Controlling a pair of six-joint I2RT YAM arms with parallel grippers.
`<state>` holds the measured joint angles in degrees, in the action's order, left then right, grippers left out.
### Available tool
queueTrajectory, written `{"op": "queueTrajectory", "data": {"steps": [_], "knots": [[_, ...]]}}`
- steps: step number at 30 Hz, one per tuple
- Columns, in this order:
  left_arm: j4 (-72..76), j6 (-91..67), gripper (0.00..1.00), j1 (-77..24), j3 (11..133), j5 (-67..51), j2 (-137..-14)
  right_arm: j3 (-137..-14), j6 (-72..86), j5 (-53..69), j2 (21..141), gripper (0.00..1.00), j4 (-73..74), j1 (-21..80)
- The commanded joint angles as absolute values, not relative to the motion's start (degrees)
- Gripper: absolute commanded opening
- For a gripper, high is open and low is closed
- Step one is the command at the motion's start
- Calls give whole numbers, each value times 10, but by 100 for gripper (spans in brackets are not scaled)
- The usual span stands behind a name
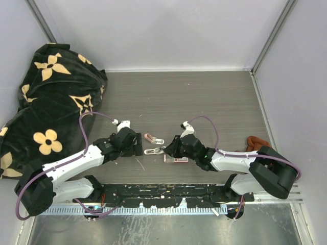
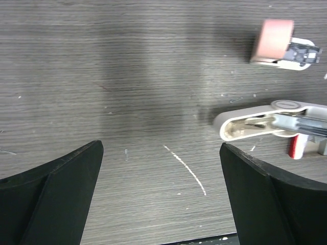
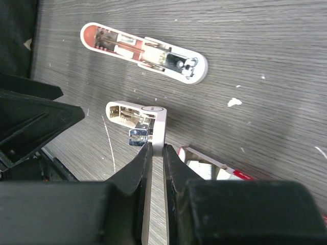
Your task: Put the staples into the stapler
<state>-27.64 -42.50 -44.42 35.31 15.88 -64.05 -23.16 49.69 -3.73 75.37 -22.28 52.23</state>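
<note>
A small white stapler (image 1: 153, 151) lies opened on the dark wood table, its metal channel showing. My right gripper (image 3: 157, 148) is shut on the white stapler's (image 3: 153, 120) thin white arm. Behind the right finger sits the red-and-white box of staples (image 3: 217, 166), also visible from above as the box (image 1: 177, 159) under the right wrist. My left gripper (image 2: 161, 148) hangs open over bare table just left of the white stapler (image 2: 255, 120), holding nothing. A second stapler with a pink shell (image 1: 153, 138) lies a little farther back.
A black cloth with cream flowers (image 1: 51, 102) is heaped at the far left. A small brown object (image 1: 258, 143) sits at the right edge. The pink stapler (image 3: 143, 51) lies open beyond the white one. A thin white scratch (image 2: 186, 171) marks the table.
</note>
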Motion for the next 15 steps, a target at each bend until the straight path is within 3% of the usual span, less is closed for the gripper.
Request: {"op": "queueTrajectory", "data": {"steps": [1,15], "knots": [[-292,-418,100,-425,344,179,-618,-215,525,-16,729,0,-261,499],[-272,-404,98,-415,337,170,-516,-247,586,97,841,1,-383,498]]}}
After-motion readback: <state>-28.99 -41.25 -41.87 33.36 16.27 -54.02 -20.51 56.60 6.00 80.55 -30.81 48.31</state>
